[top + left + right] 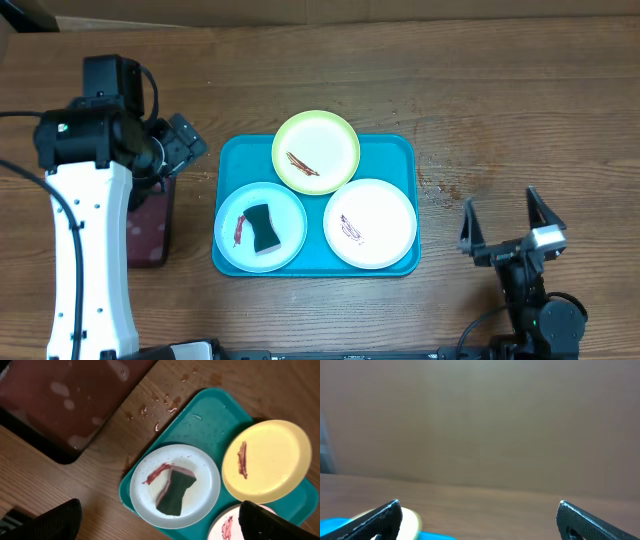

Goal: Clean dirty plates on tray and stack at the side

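The turquoise tray point(232, 160) lies mid-table with three plates on it. At the back sits the lime green plate point(316, 152) with a red-brown smear. On the front left, the light blue plate point(284, 212) carries a smear and a dark green sponge point(262, 228). The smeared white plate point(370, 223) is front right. My left gripper point(185, 150) hovers open left of the tray, holding nothing. In the left wrist view the sponge point(175, 492) and its plate point(200, 495) lie ahead of the open left gripper point(160, 527). My right gripper point(505, 215) stands open and empty, right of the tray.
A dark maroon tray point(148, 225) lies left of the turquoise one, under my left arm; it also shows in the left wrist view point(65, 395). Water drops point(165, 405) and small stains point(440, 180) mark the wood beside the tray. A cardboard wall closes the back.
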### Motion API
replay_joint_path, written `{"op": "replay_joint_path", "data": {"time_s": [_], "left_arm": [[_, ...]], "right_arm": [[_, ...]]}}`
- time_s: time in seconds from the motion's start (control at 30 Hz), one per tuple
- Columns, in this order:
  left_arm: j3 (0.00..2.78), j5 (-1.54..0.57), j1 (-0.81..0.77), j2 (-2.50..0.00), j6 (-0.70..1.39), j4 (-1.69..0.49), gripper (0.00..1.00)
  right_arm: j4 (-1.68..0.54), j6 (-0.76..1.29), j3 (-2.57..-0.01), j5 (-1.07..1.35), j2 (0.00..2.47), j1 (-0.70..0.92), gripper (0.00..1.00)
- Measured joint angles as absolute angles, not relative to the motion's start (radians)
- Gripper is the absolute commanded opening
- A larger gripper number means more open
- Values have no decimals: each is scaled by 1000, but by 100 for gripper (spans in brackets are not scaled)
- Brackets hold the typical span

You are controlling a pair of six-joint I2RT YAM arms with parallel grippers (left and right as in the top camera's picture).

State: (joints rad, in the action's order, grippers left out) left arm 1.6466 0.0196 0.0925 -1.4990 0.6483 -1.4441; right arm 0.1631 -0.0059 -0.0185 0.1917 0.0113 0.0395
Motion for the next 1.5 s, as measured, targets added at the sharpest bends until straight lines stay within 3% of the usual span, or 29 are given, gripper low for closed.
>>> {"op": "replay_joint_path", "data": {"time_s": [0.13,0.27,0.37,0.47,0.7,0.87,0.97,1.1,1.2,1.3,1.4,1.5], "left_arm": [[1602,15,93,-1517,660,-1443,100],[1574,12,93,-1519,661,-1443,100],[1566,12,93,-1519,661,-1442,100],[1563,7,93,-1519,664,-1431,100],[1562,-3,93,-1519,675,-1427,100],[1562,-5,93,-1519,676,-1429,100],[1562,-8,93,-1519,678,-1438,100],[1562,-13,93,-1519,678,-1440,100],[1562,-14,93,-1519,678,-1439,100],[1561,-14,93,-1519,678,-1438,100],[1561,-15,93,-1519,678,-1436,100],[1560,-14,93,-1519,678,-1436,100]], "right_arm": [[405,79,-19,486,11,40,100],[589,179,-20,623,10,40,100],[511,212,-48,629,16,39,100],[236,195,-207,624,98,30,100],[-229,107,-754,731,537,26,100],[-145,122,-971,1054,841,26,100],[19,187,-993,1252,965,30,100],[168,360,-997,1345,1098,76,100],[154,455,-997,1309,1160,117,100],[1,513,-1000,1145,1190,158,100],[-276,531,-1004,749,1192,206,100],[-412,536,-1003,499,1208,237,100]]}}
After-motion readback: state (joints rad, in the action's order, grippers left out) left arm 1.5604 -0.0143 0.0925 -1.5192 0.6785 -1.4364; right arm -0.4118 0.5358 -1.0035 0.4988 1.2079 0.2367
